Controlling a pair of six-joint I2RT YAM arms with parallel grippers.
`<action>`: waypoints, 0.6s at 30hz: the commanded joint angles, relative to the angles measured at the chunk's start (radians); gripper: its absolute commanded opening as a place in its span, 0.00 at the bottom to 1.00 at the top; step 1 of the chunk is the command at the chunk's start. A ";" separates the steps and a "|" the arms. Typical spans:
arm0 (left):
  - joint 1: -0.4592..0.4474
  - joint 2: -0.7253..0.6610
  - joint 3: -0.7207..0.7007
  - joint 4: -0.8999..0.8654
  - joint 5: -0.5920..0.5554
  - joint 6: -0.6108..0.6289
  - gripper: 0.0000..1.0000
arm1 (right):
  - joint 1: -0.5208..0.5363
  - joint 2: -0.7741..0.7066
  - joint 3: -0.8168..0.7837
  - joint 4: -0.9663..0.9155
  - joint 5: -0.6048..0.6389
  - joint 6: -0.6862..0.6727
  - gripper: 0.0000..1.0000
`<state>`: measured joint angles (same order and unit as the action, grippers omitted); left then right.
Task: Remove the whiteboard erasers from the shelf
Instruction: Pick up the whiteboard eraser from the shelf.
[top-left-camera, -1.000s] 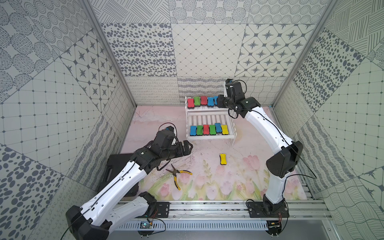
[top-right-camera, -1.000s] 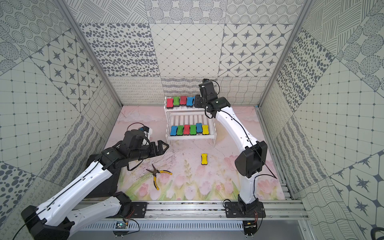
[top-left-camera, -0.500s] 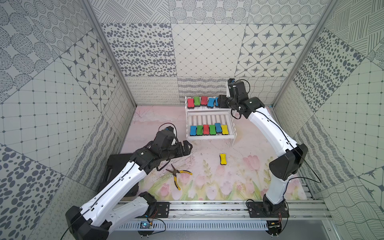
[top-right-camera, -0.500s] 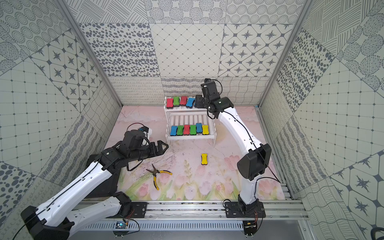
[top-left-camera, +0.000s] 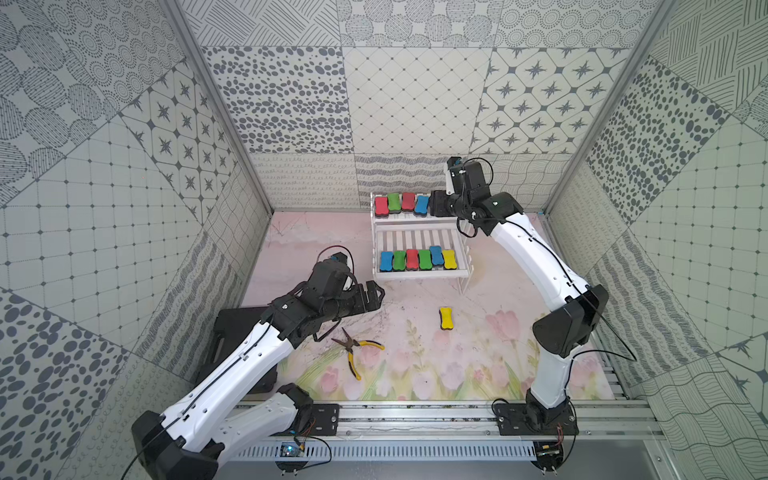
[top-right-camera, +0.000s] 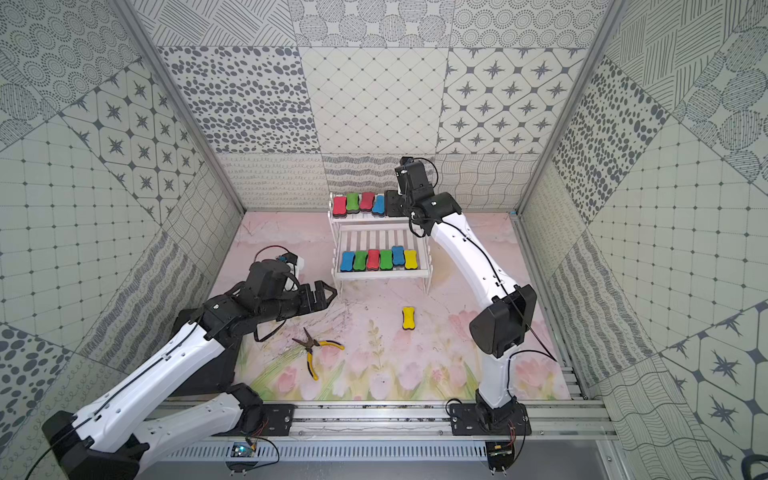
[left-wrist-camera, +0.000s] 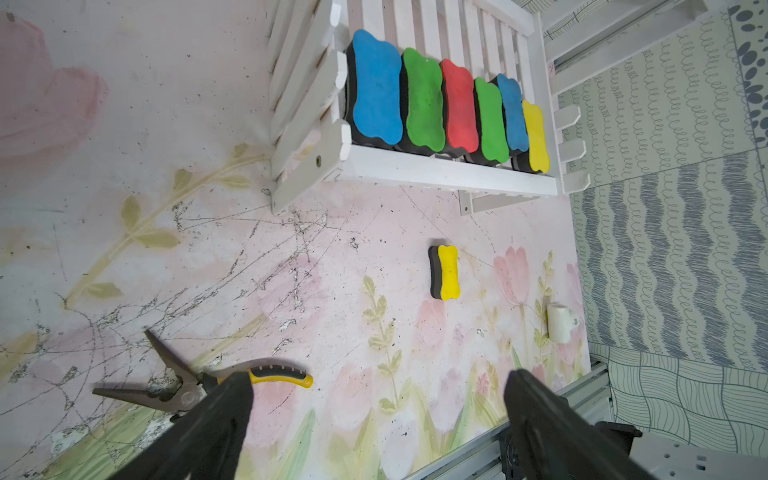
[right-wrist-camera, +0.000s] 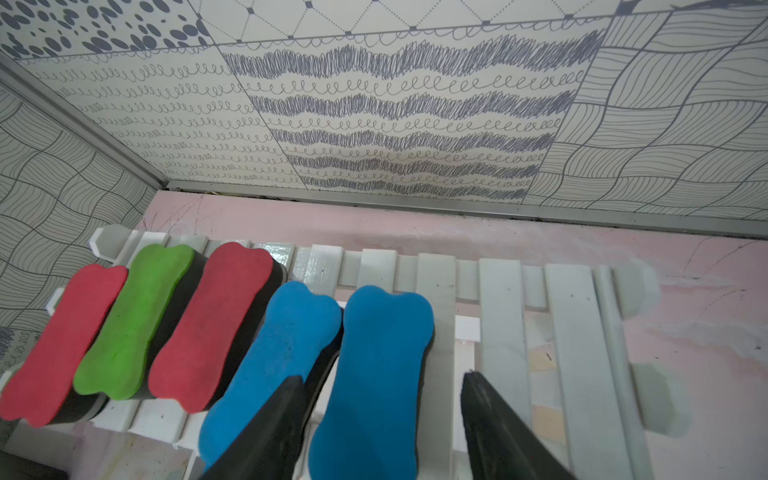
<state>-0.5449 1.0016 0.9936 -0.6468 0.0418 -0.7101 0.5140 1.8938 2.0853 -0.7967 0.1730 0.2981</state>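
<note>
Blue-topped, bone-shaped foam whiteboard eraser (right-wrist-camera: 374, 374) is lying at the row's end on the upper tier of the white slatted shelf (right-wrist-camera: 569, 332); the right end effector (right-wrist-camera: 382, 378) is straddling it, fingers apart (not yet clamped). One finger is crowding the neighbouring blue eraser (right-wrist-camera: 286, 353), so closing may drag both off. The left end effector (left-wrist-camera: 378, 378) is hovering, wide apart.

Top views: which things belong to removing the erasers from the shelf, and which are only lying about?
Job: erasers on the upper tier, erasers on the lower tier, yellow eraser on the table, white shelf.
Lying about: yellow-handled pliers, black case.
</note>
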 joint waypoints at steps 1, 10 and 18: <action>0.002 0.005 0.008 -0.014 -0.011 0.022 0.99 | 0.001 0.021 0.016 0.002 0.009 -0.011 0.63; 0.004 0.011 0.007 -0.012 -0.013 0.028 0.99 | -0.012 0.014 -0.009 -0.002 0.050 0.006 0.60; 0.006 0.021 0.004 -0.007 -0.008 0.029 0.99 | -0.012 0.043 0.053 -0.027 0.032 0.001 0.63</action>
<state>-0.5419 1.0172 0.9936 -0.6468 0.0410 -0.7033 0.5041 1.9179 2.1059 -0.8177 0.1917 0.2989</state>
